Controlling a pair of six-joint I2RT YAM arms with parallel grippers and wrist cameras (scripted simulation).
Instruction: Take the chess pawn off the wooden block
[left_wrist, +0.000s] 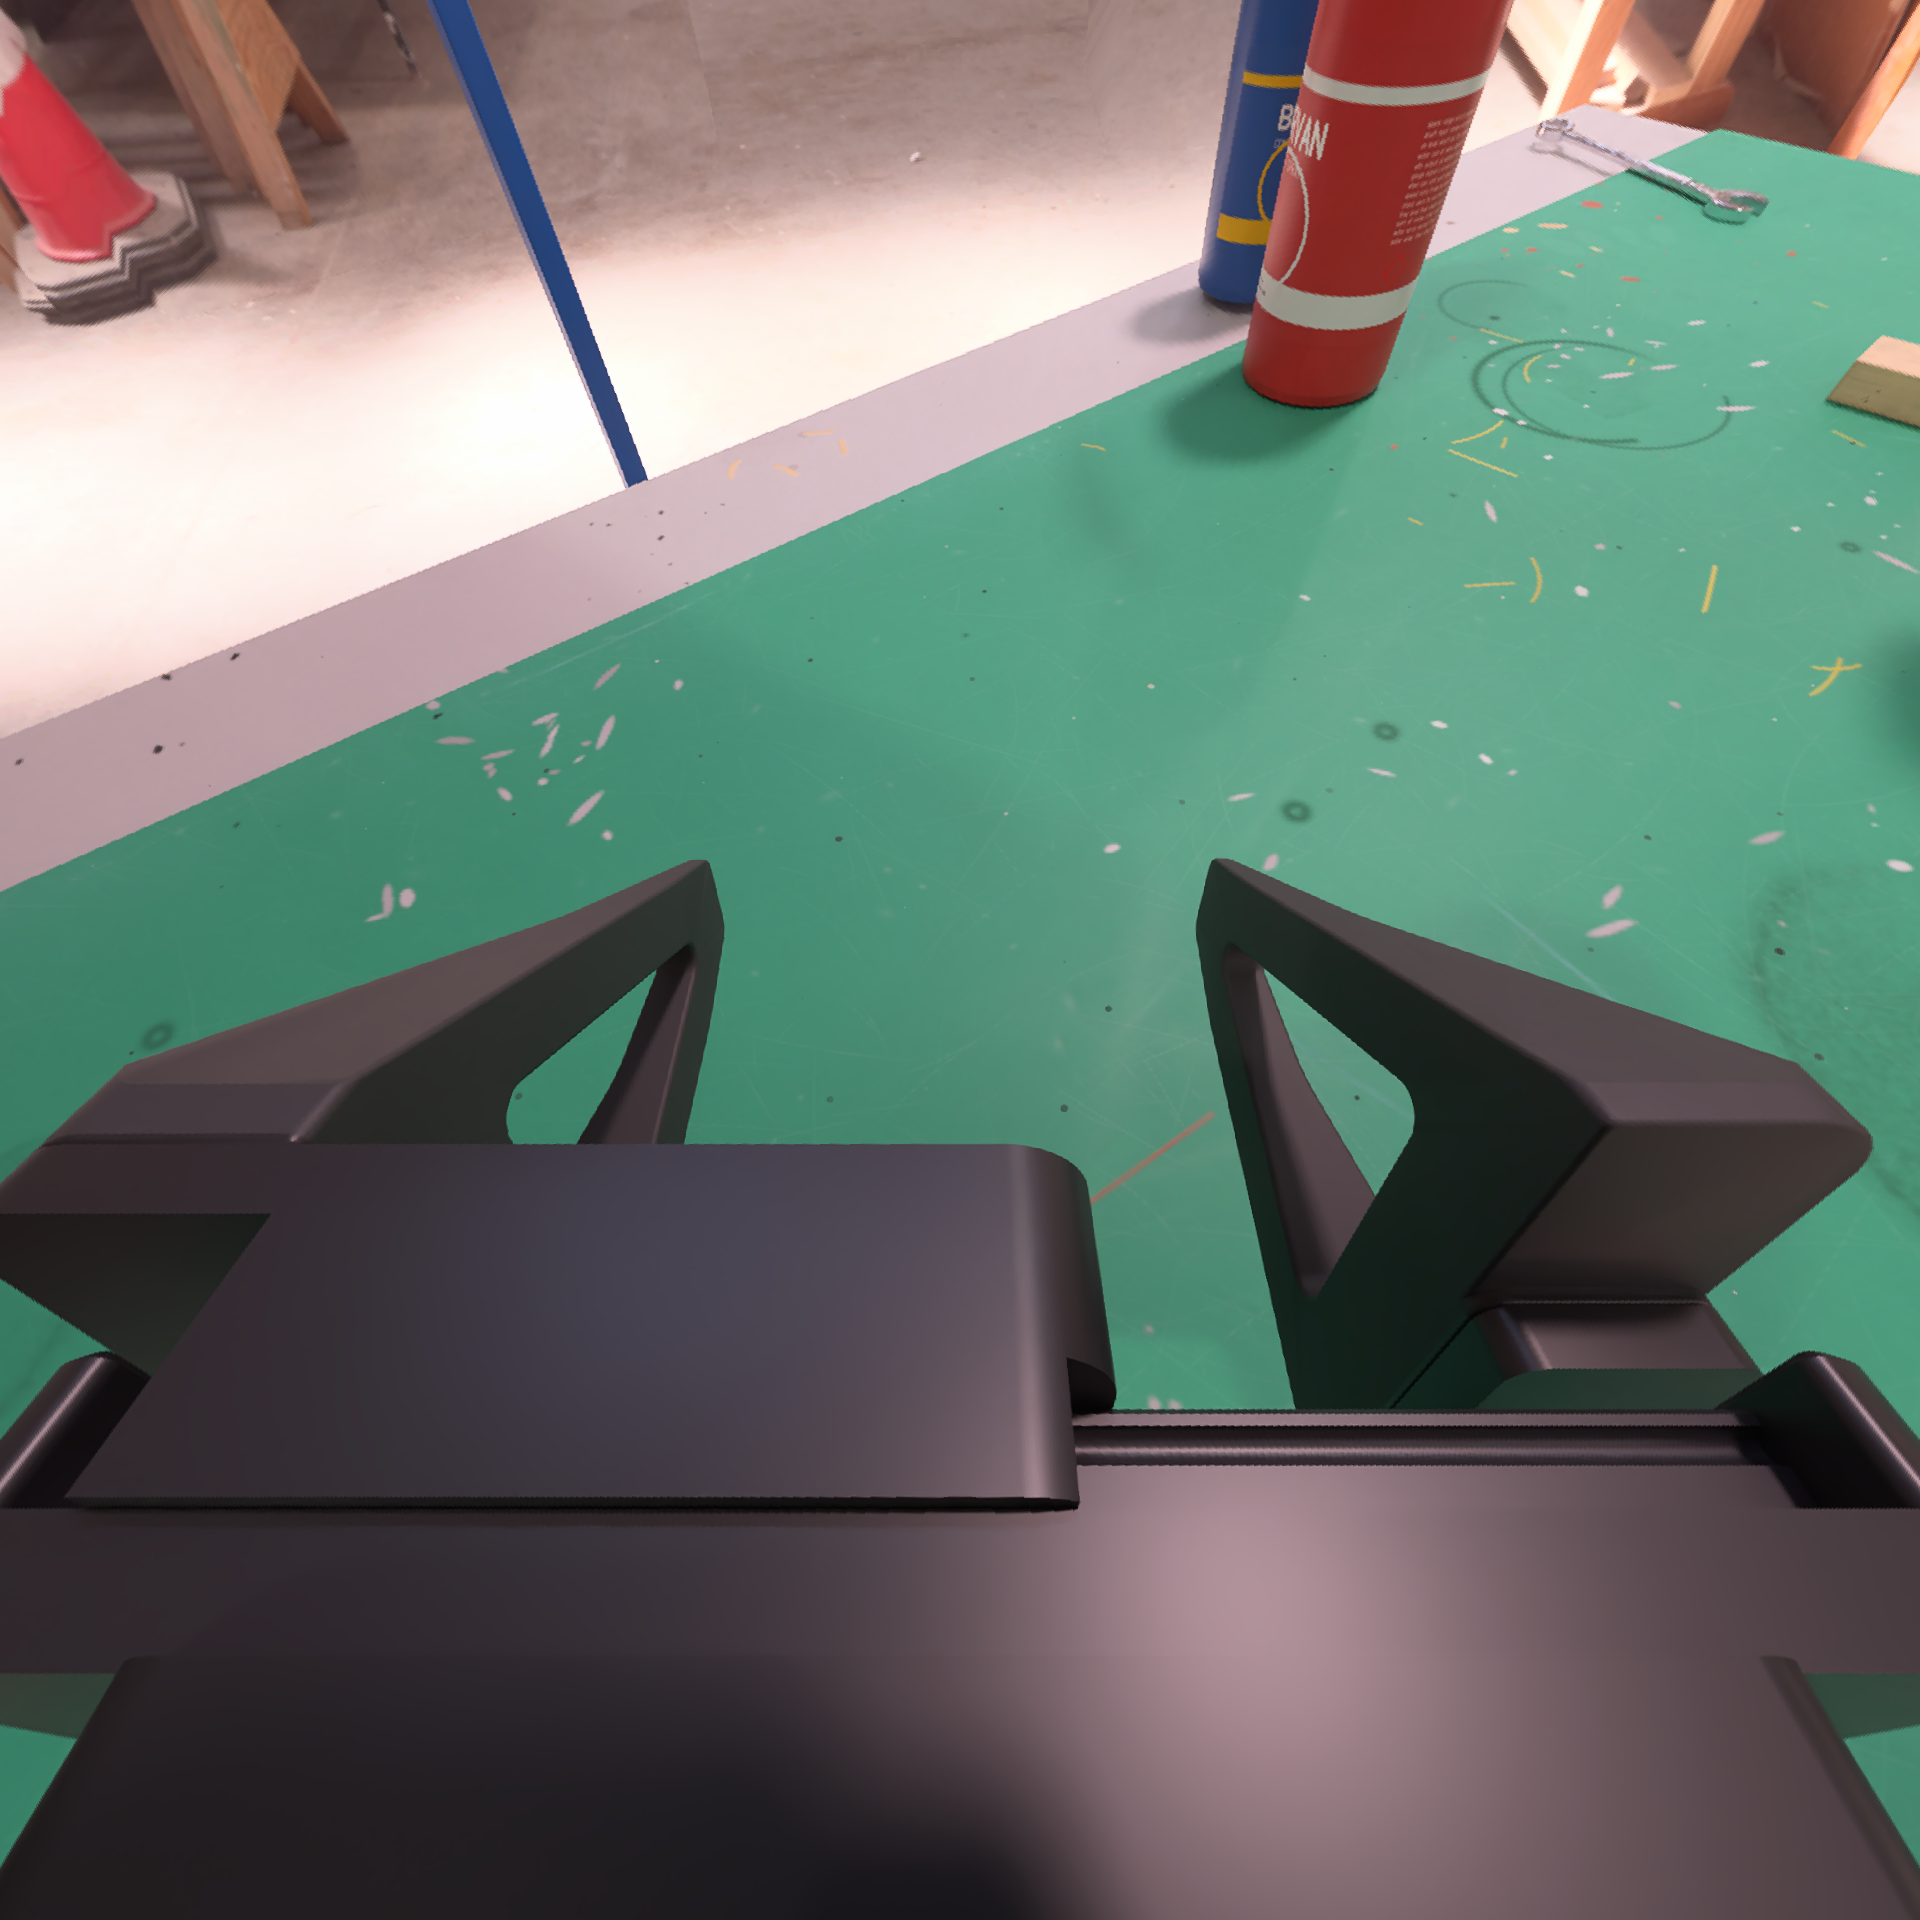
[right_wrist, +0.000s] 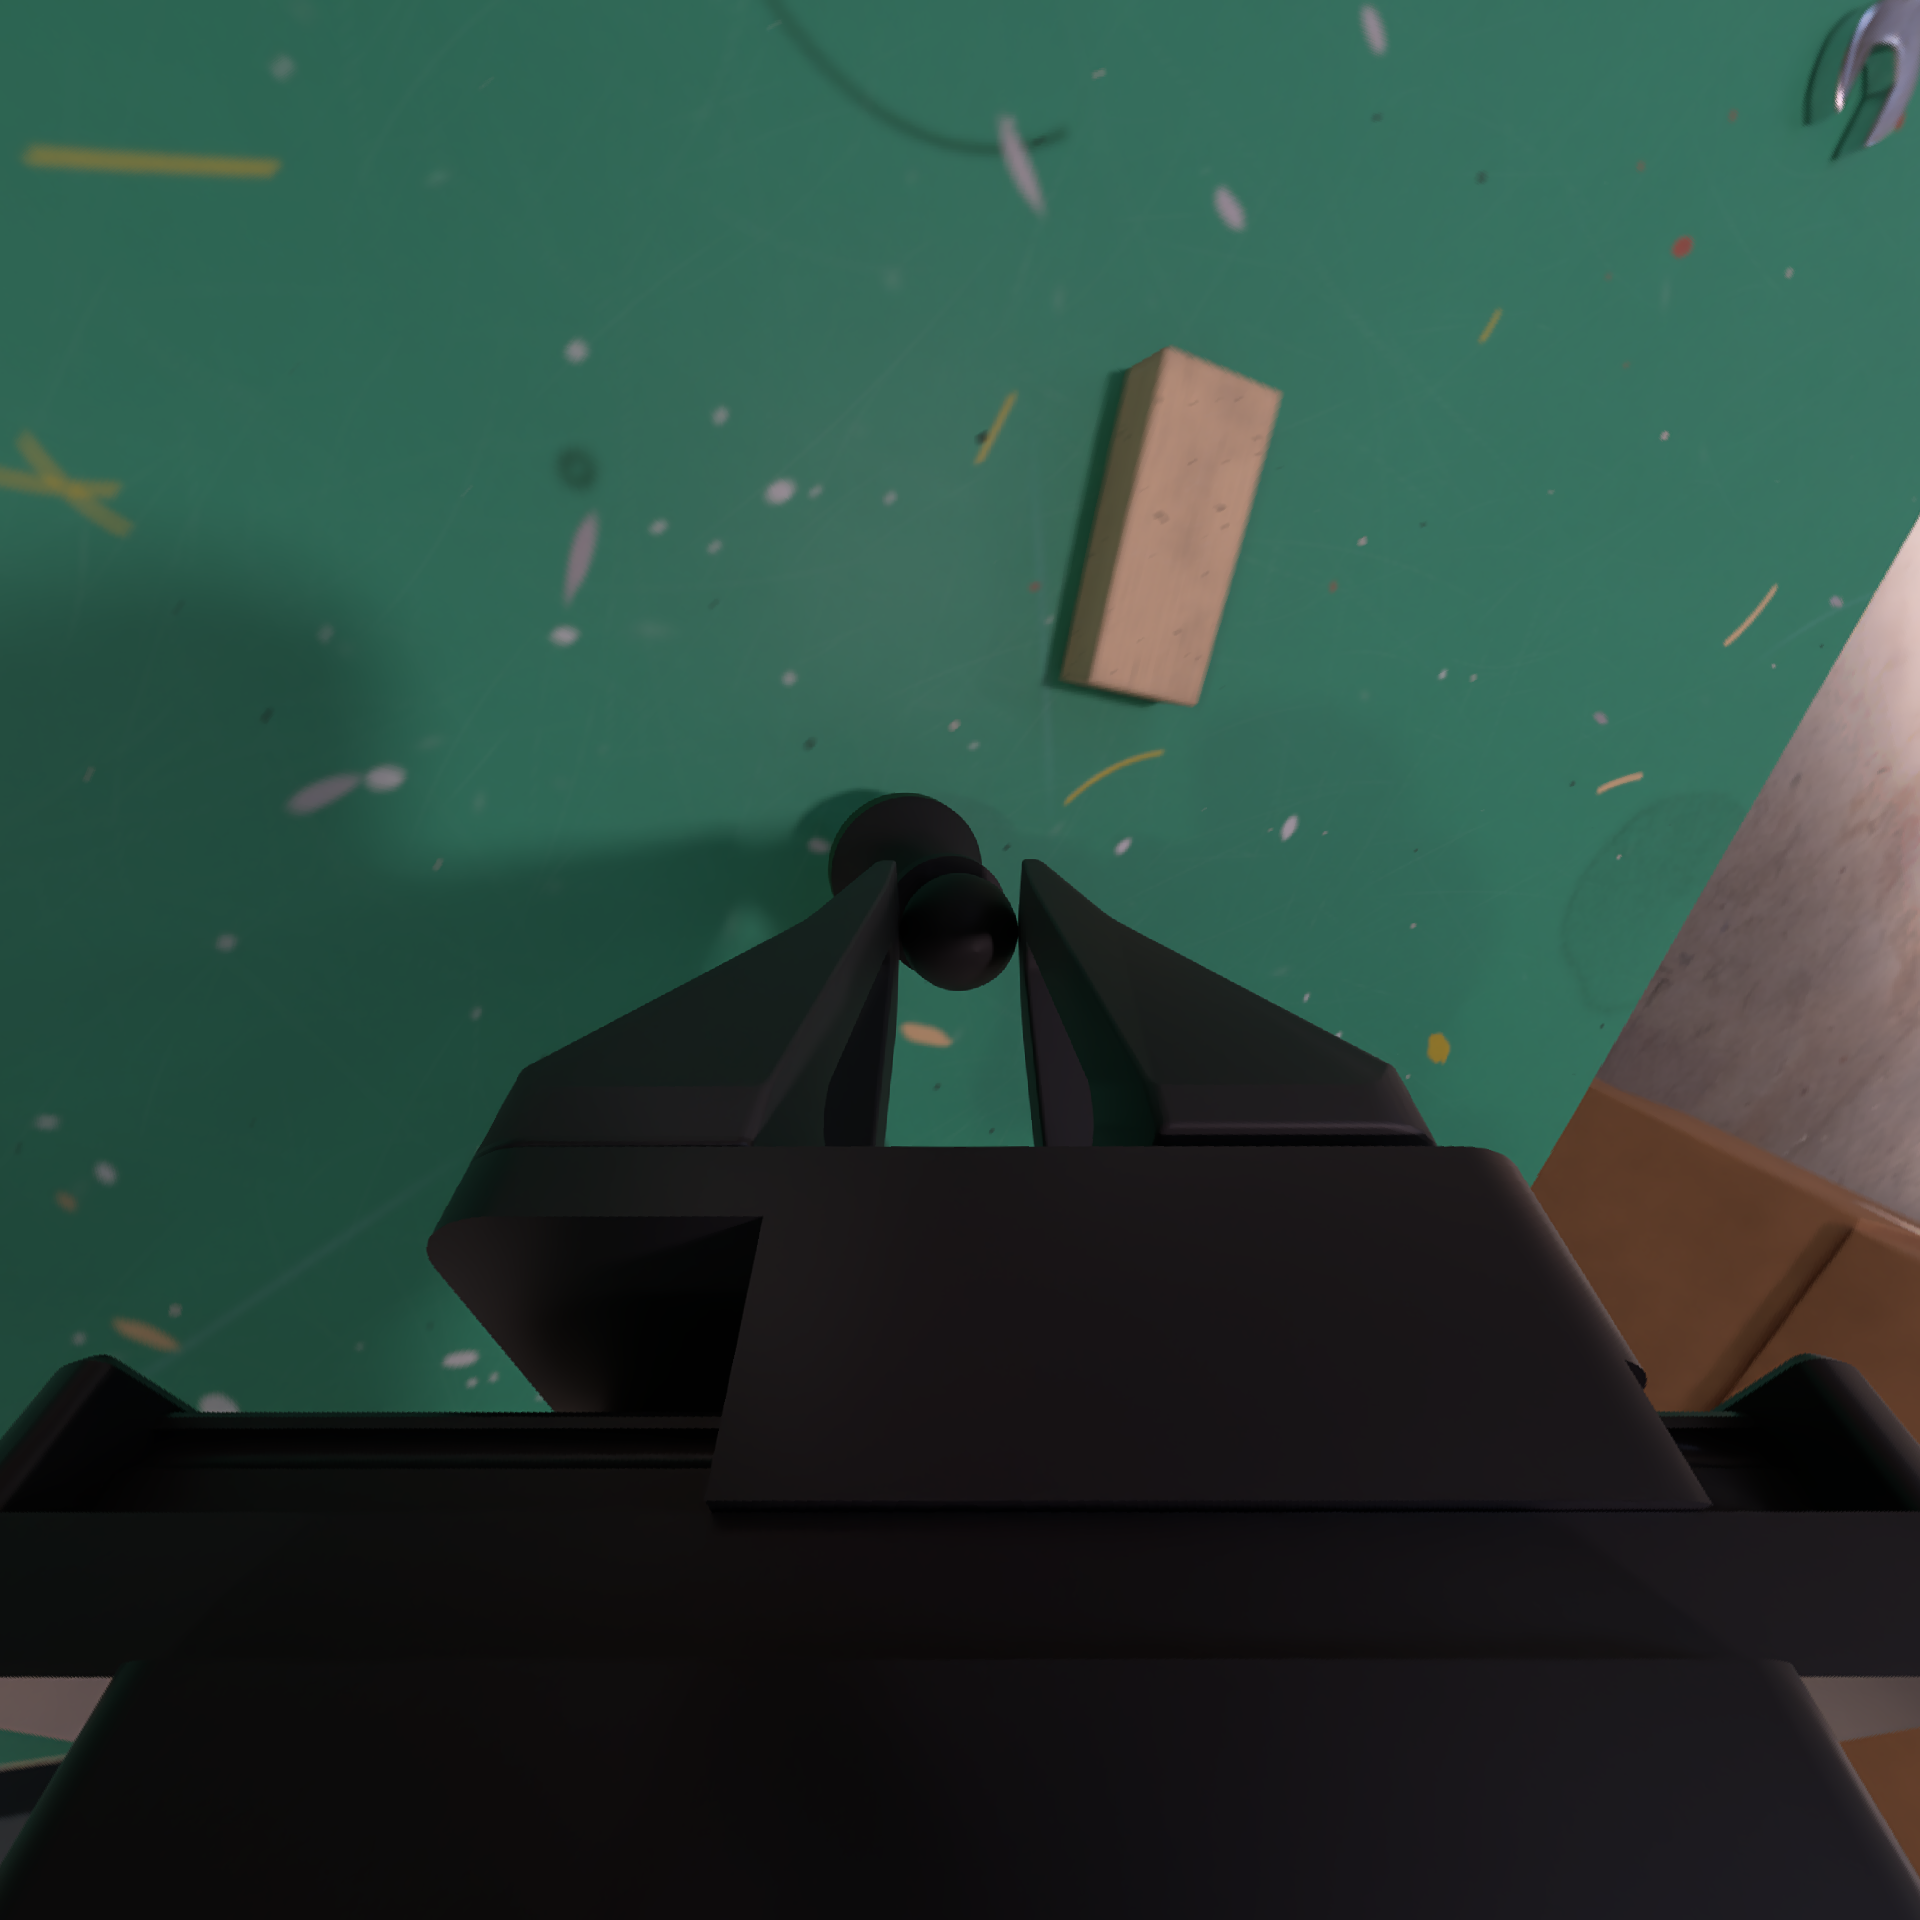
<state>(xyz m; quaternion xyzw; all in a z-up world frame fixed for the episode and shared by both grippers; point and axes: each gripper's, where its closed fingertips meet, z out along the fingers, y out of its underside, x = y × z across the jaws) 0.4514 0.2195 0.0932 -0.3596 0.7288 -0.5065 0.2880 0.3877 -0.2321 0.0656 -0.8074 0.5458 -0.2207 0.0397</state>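
Note:
In the right wrist view, my right gripper (right_wrist: 958, 883) is shut on the round head of a black chess pawn (right_wrist: 956, 935). The pawn's base hangs just over the green mat (right_wrist: 416, 416), with its shadow close beside it. The wooden block (right_wrist: 1169, 530) lies flat on the mat beyond the pawn, apart from it, with nothing on top. In the left wrist view, my left gripper (left_wrist: 956, 894) is open and empty above the mat. A corner of the block (left_wrist: 1883, 382) shows at the right edge.
A red canister (left_wrist: 1361, 208) and a blue one (left_wrist: 1247, 156) stand at the mat's far edge. A metal wrench (left_wrist: 1652, 171) (right_wrist: 1865, 78) lies near the far corner. The table edge (left_wrist: 520, 561) runs diagonally. In the right wrist view, a cardboard box (right_wrist: 1714, 1257) sits below the table's right edge.

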